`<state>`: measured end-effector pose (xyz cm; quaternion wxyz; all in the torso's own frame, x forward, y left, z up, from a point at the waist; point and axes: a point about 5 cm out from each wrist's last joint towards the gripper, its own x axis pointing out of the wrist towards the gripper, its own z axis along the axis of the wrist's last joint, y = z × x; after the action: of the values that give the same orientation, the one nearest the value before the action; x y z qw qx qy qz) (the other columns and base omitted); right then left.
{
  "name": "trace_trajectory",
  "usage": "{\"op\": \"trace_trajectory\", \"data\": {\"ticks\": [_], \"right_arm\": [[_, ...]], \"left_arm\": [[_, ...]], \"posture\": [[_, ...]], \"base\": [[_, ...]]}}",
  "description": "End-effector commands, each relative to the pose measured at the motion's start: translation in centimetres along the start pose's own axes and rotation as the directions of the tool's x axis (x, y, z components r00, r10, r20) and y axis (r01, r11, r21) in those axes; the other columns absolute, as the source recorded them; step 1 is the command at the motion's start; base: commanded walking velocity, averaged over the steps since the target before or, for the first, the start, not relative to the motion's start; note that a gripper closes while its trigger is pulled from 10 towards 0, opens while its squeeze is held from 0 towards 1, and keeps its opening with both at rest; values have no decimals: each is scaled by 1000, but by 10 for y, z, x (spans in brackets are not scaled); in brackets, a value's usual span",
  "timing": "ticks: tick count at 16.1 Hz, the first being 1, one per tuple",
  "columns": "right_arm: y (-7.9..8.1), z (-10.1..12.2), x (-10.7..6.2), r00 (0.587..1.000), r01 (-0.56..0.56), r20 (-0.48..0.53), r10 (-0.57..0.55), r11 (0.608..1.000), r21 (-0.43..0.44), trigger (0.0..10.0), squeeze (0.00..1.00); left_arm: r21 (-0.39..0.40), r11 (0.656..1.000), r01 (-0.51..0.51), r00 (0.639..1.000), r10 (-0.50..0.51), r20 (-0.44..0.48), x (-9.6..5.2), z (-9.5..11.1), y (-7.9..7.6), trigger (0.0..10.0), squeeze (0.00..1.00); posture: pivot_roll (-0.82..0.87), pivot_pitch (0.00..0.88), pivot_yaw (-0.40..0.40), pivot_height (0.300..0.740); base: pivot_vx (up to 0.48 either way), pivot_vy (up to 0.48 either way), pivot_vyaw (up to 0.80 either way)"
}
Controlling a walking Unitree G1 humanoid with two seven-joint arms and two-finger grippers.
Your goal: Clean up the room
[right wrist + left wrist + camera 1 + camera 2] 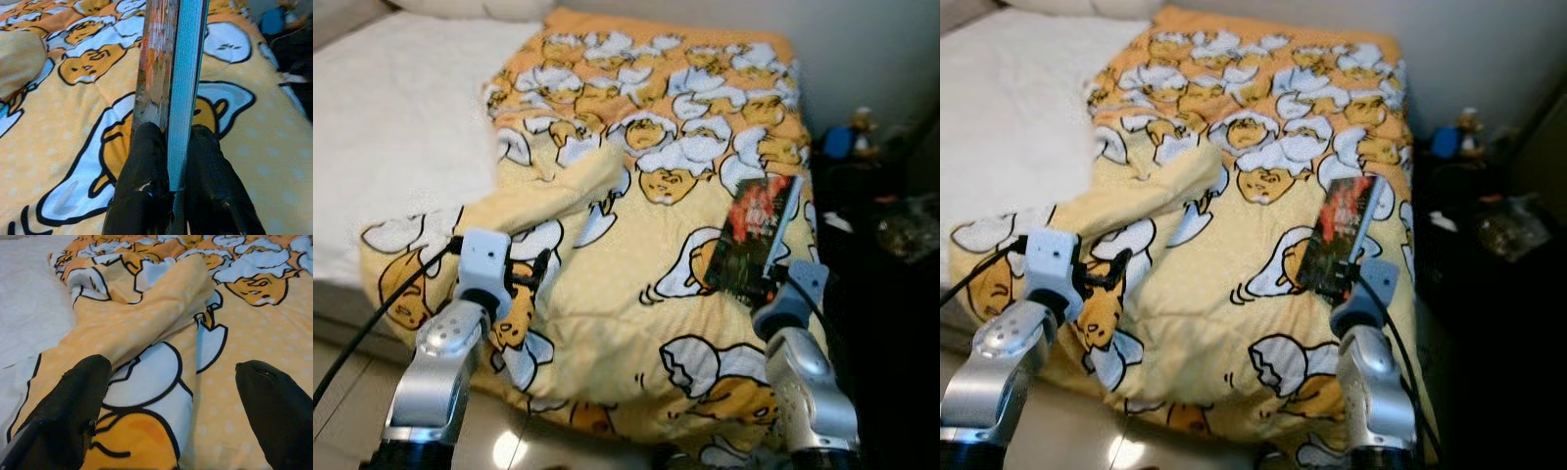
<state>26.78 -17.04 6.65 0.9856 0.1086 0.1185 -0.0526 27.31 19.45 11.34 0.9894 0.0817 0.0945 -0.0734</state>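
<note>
Above blanket [636, 294]: right end effector [168, 161] gripping book [754, 240]

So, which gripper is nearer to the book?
Right. The right gripper is shut on the book, holding its lower end. The left gripper is open above the folded blanket, on its near left side.

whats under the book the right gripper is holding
The yellow cartoon blanket lies below the book, which the right gripper pinches by its lower edge. The bed surface beneath that blanket is covered.
</note>
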Motion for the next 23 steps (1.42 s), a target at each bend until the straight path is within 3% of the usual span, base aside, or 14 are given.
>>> {"op": "trace_trajectory", "data": {"ticks": [1, 5, 9, 17, 19, 23], "right_arm": [[9, 8, 1, 998, -48, 32, 49, 998, -35, 10000, 0], [5, 12, 7, 999, -31, 42, 33, 998, -46, 10000, 0], [19, 9, 11, 996, -85, 35, 88, 994, -67, 10000, 0], [19, 11, 15, 993, -106, 47, 109, 991, -76, 10000, 0], [14, 11, 15, 996, -74, 42, 75, 997, -27, 10000, 0], [19, 8, 14, 996, -88, 32, 89, 996, -24, 10000, 0]], "left_arm": [[11, 1000, -22, 1000, 22, -5, 0, 0, 6, 10000, 0], [-1, 1000, -20, 1000, 20, -6, 3, -1, 5, 10000, 0], [20, 1000, -13, 1000, 13, 4, 8, 6, 8, 10000, 0], [22, 999, -30, 999, 30, 13, 10, 10, 13, 10000, 0], [18, 1000, -24, 1000, 24, 4, 10, 7, 11, 10000, 0], [28, 999, -23, 1000, 23, 3, 10, 9, 12, 10000, 0]], "posture": [[54, 0, -6, 740], [41, 0, 7, 740], [62, 0, 14, 740], [65, 0, 10, 740], [69, 0, 18, 740], [79, 0, 21, 740]], "base": [[0, 315, -800], [0, 310, -800], [0, 308, 0], [0, 304, 0], [0, 381, 0], [0, 385, -552]]}}
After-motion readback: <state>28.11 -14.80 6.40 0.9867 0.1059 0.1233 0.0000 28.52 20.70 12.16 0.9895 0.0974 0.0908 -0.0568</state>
